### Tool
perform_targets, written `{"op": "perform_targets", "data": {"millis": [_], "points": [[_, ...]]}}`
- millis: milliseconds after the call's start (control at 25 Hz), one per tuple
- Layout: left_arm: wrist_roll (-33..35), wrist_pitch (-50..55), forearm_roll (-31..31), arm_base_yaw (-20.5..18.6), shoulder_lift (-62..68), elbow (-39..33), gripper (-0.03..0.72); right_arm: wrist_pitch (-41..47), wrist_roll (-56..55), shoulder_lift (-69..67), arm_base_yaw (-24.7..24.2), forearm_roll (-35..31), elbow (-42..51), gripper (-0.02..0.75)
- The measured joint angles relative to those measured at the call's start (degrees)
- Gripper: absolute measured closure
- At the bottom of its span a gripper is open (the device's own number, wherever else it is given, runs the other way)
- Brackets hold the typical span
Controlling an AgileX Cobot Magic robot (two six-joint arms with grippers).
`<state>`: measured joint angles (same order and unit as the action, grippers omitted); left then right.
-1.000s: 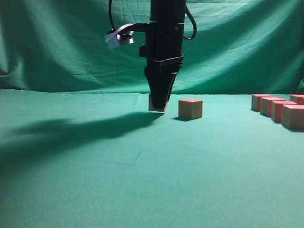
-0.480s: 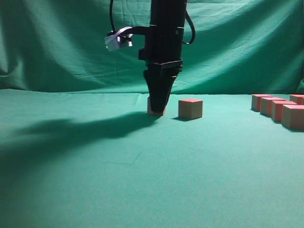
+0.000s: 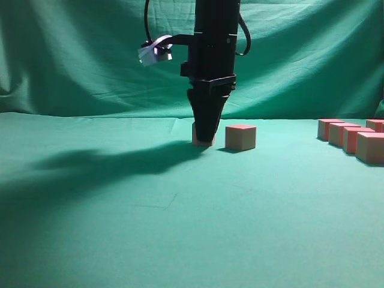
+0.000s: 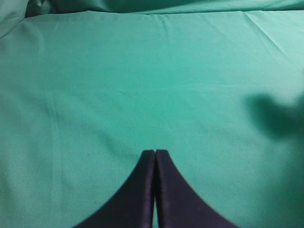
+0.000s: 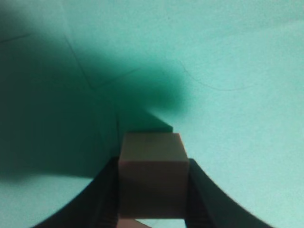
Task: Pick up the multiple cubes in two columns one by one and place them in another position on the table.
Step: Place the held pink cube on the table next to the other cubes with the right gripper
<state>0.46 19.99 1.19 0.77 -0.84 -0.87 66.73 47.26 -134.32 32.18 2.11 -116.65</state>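
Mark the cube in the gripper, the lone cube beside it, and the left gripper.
held cube (image 5: 151, 183), right wrist view, facing side.
lone cube (image 3: 240, 139), exterior view, front face.
left gripper (image 4: 155, 153), left wrist view, closed tips.

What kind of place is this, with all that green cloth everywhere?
Probably a lab or test bench for robot practice, not a home or workshop. Plain green cloth covers both the table and the wall behind, a black robot gripper holds one small cube, and matching cubes sit in rows nearby.

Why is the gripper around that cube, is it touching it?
Touching. In the right wrist view the right gripper has both fingers pressed flat against the held cube's sides, no gap showing.
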Motion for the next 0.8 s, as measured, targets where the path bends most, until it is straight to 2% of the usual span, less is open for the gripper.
{"op": "perform_targets", "data": {"millis": [680,800], "points": [[0.0,0.0,0.0,0.0,0.0,0.0,0.688,0.2,-0.5,-0.5,0.0,-1.9,-0.2,0.47],[0.0,0.0,0.0,0.0,0.0,0.0,0.688,0.4,-2.0,-0.9,0.0,-2.1,-0.2,0.321]]}}
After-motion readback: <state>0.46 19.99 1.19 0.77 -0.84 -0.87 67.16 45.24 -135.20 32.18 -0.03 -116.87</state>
